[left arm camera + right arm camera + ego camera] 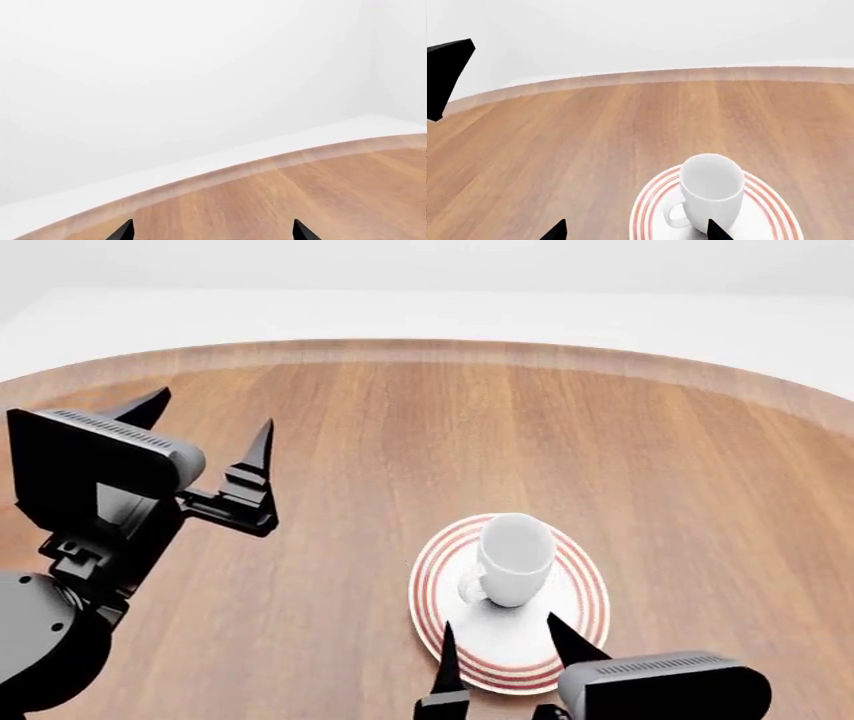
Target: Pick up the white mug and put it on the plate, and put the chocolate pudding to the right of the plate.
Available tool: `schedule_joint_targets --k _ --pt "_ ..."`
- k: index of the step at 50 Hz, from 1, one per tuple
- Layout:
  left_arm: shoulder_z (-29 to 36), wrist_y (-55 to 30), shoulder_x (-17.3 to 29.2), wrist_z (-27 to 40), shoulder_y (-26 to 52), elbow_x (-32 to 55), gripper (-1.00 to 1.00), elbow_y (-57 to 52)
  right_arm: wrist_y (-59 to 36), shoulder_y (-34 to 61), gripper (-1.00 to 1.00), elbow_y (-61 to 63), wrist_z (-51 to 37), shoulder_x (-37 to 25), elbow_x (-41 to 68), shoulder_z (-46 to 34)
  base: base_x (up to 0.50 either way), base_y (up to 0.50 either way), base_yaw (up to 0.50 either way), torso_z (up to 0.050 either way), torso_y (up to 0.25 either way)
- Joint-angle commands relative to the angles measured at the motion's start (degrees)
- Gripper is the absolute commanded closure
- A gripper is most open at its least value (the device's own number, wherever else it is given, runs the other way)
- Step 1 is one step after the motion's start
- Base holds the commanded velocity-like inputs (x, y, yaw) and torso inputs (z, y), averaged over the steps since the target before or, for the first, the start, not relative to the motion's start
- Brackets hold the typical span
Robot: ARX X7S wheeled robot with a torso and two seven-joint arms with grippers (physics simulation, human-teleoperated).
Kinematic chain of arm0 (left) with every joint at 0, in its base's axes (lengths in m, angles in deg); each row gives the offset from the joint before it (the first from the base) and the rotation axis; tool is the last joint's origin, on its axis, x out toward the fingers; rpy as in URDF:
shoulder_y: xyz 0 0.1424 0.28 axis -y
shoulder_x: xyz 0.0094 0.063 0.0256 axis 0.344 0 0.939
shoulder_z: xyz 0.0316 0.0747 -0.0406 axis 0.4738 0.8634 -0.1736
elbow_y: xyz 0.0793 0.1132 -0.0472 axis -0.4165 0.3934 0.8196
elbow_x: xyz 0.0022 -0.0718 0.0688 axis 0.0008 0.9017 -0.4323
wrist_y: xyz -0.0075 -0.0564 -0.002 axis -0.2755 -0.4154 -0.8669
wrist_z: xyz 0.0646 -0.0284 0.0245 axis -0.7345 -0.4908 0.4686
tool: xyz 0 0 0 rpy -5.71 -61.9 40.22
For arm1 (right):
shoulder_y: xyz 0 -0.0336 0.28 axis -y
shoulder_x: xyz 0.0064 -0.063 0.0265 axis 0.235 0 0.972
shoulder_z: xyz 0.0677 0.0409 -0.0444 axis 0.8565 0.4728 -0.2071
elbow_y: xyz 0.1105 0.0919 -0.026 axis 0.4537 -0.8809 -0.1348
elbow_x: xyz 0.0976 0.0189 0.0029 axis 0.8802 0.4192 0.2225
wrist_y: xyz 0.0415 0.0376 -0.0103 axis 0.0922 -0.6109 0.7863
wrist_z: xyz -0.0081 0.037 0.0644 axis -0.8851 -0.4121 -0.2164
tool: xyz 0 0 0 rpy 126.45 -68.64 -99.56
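The white mug point(513, 558) stands upright on the plate point(579, 612), a round white one with red rings, its handle toward the robot's left; both also show in the right wrist view, mug point(712, 191) on plate point(650, 212). My right gripper point(507, 645) is open just short of the plate's near edge, nothing between its fingertips point(635, 231). At the table's left my left gripper point(207, 435) hangs open and empty above bare wood, its tips apart point(213, 231). The chocolate pudding is out of view.
A round wooden table point(400, 420) with a paler rim fills the head view; its far edge curves in front of a white wall and floor point(200, 75). A black part of the left arm point(444, 75) shows in the right wrist view.
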Motion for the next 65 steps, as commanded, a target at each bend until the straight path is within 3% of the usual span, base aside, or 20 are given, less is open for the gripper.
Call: schedule_joint_targets --k 1,24,30,40,46,65 --pt "-1.55 1.59 -1.18 -1.72 -0.48 -0.41 -1.0 0.42 -8.89 -2.56 -1.0 0.05 -0.17 6.41 1.83 6.25 0.0 0.0 0.0 0.0 0.0" --pt "-1.75 1.58 -1.25 -1.84 -0.69 0.01 -1.0 0.21 -19.88 -7.55 -1.0 0.05 -0.17 15.41 2.82 10.73 0.0 0.0 0.0 0.0 0.0" --pt "-1.69 1.63 -1.5 -2.0 -0.82 0.04 -1.0 0.45 -23.92 -11.66 -1.0 0.05 -0.17 17.24 8.96 18.5 0.0 0.0 0.0 0.0 0.0" --pt "-1.68 1.73 -1.82 -2.27 -0.98 0.14 -1.0 0.86 -47.52 -25.77 -1.0 0.0 -0.17 29.74 23.06 43.9 0.0 0.0 0.0 0.0 0.0" --pt "-1.85 1.7 -1.74 -2.3 -0.96 0.49 -1.0 0.79 -58.01 -29.02 -1.0 -0.81 -0.16 36.11 25.35 52.14 0.0 0.0 0.0 0.0 0.0" --pt "-1.9 1.76 -2.09 -2.45 -1.15 0.58 -1.0 0.8 -61.56 -32.34 -1.0 -1.66 -0.16 37.17 23.77 52.97 0.0 0.0 0.0 0.0 0.0"
